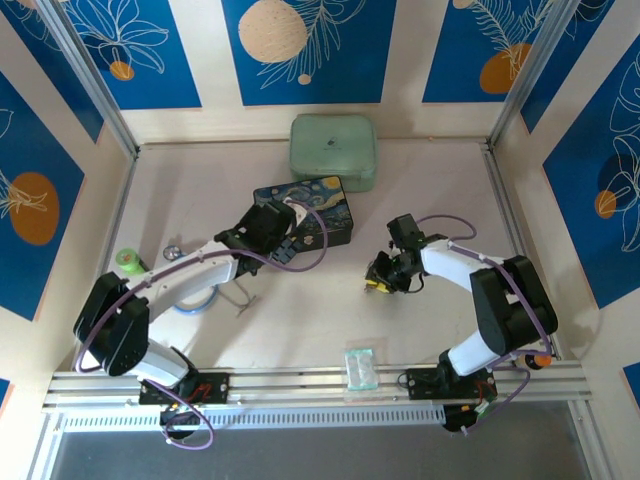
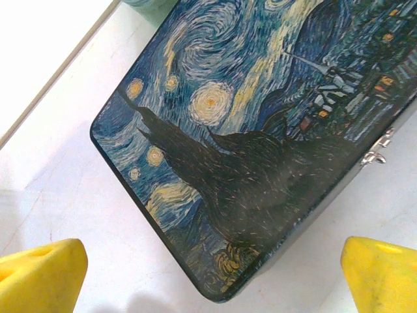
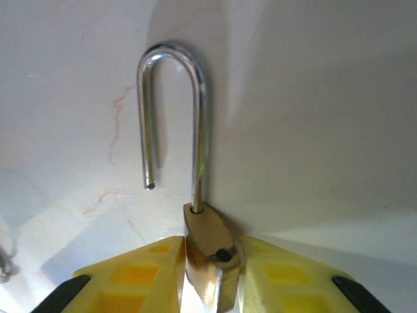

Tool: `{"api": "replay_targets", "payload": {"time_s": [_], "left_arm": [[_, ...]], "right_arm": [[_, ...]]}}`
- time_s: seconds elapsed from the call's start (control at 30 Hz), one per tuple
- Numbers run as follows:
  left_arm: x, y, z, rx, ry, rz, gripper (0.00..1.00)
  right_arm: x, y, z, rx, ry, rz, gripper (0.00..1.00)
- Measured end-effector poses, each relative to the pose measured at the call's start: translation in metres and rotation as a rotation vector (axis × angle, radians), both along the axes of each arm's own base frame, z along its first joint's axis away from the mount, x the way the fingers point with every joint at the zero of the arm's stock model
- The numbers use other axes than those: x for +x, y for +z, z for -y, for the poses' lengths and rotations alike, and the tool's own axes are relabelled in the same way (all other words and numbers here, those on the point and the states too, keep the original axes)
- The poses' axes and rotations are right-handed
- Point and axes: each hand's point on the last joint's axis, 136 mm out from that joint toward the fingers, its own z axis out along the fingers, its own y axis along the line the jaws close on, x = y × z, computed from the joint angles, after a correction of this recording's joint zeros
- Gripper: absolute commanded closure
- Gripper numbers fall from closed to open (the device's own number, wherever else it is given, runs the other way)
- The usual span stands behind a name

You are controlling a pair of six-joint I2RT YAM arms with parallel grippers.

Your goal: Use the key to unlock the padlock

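Observation:
In the right wrist view my right gripper [image 3: 208, 282] is opening around the brass body of the padlock [image 3: 207, 233]. Its silver shackle [image 3: 199, 130] points away from me, its free end lifted out of the body. From above, the right gripper [image 1: 378, 281] sits low over the table, right of centre. My left gripper [image 1: 281, 222] hovers open over the near-left corner of the painted box [image 1: 305, 212], with its yellow fingers [image 2: 42, 277] on either side of that corner [image 2: 228, 287] and not touching it. A thin metal piece [image 1: 244, 299] lies by the left arm, too small to tell whether it is the key.
A pale green case [image 1: 333, 150] stands behind the painted box. The box's own metal clasp [image 2: 376, 151] is on its side wall. A green tape roll [image 1: 128, 260] lies far left. A clear plastic packet [image 1: 360, 367] rests at the near edge.

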Motion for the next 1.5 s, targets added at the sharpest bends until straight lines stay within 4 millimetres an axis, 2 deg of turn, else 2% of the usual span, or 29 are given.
{"api": "replay_targets", "payload": {"time_s": [0.2, 0.33, 0.5, 0.67, 0.7, 0.73, 0.87, 0.93, 1.0, 1.13, 1.23, 1.33, 1.5], "left_arm": [[-0.008, 0.007, 0.0, -0.017, -0.002, -0.001, 0.01], [-0.012, 0.021, 0.0, -0.06, 0.006, 0.018, 0.01], [-0.021, 0.027, -0.006, -0.133, 0.044, 0.026, 0.01], [-0.032, 0.027, -0.018, -0.238, 0.118, 0.042, 0.01], [-0.035, 0.028, -0.023, -0.263, 0.138, 0.055, 0.01], [-0.038, 0.029, -0.029, -0.285, 0.159, 0.072, 0.01], [-0.042, 0.033, -0.056, -0.343, 0.236, 0.158, 0.01], [-0.038, 0.03, -0.077, -0.351, 0.296, 0.212, 0.01], [-0.033, 0.023, -0.101, -0.334, 0.359, 0.269, 0.01], [-0.024, 0.003, -0.149, -0.247, 0.486, 0.351, 0.01], [-0.013, 0.001, -0.167, -0.18, 0.529, 0.41, 0.01], [0.001, -0.008, -0.177, -0.131, 0.551, 0.429, 0.01], [0.013, -0.042, -0.198, -0.098, 0.601, 0.396, 0.01]], "right_arm": [[-0.006, 0.0, 0.012, -0.086, 0.033, -0.007, 0.66], [-0.009, 0.001, 0.018, -0.136, 0.052, -0.006, 0.64], [-0.009, 0.012, 0.018, -0.171, 0.093, 0.044, 0.41], [0.006, 0.045, 0.016, -0.228, 0.136, 0.194, 0.17], [0.011, 0.054, 0.016, -0.25, 0.142, 0.235, 0.06], [0.017, 0.064, 0.017, -0.279, 0.149, 0.285, 0.01], [0.038, 0.104, 0.032, -0.388, 0.123, 0.515, 0.01], [0.049, 0.123, 0.048, -0.443, 0.062, 0.653, 0.01], [0.055, 0.131, 0.066, -0.49, 0.005, 0.753, 0.01], [0.066, 0.122, 0.11, -0.577, -0.088, 0.813, 0.01], [0.076, 0.11, 0.138, -0.657, -0.096, 0.818, 0.0], [0.085, 0.096, 0.145, -0.707, -0.052, 0.868, 0.0], [0.087, 0.064, 0.162, -0.73, -0.046, 0.908, 0.0]]}}
